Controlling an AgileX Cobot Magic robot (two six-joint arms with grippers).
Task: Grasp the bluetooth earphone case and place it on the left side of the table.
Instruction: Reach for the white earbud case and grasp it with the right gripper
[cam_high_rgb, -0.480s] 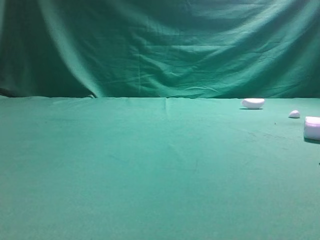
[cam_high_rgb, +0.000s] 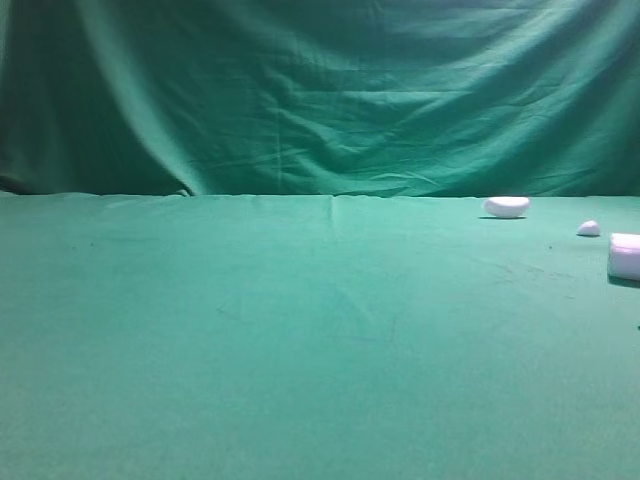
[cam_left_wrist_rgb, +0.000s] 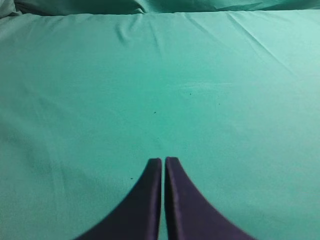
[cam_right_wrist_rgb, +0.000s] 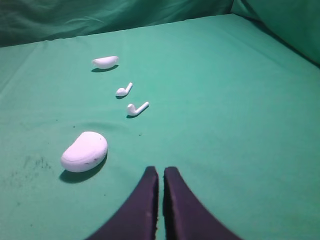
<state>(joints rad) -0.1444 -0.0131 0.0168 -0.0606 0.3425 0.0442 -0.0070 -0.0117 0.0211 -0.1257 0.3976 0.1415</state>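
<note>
The bluetooth earphone case (cam_right_wrist_rgb: 84, 151) is a smooth white rounded pebble lying on the green table (cam_right_wrist_rgb: 240, 100). In the right wrist view it sits ahead and to the left of my right gripper (cam_right_wrist_rgb: 160, 170), which is shut and empty, apart from the case. In the exterior high view the case (cam_high_rgb: 624, 256) lies at the far right edge, partly cut off. My left gripper (cam_left_wrist_rgb: 163, 160) is shut and empty over bare green cloth (cam_left_wrist_rgb: 160, 75). Neither gripper shows in the exterior high view.
A white half-oval bowl-like piece (cam_right_wrist_rgb: 105, 61) lies farther back; it also shows in the exterior high view (cam_high_rgb: 506, 206). Two white earbuds (cam_right_wrist_rgb: 123, 90) (cam_right_wrist_rgb: 137, 108) lie between it and the case. A green backdrop (cam_high_rgb: 320, 90) hangs behind.
</note>
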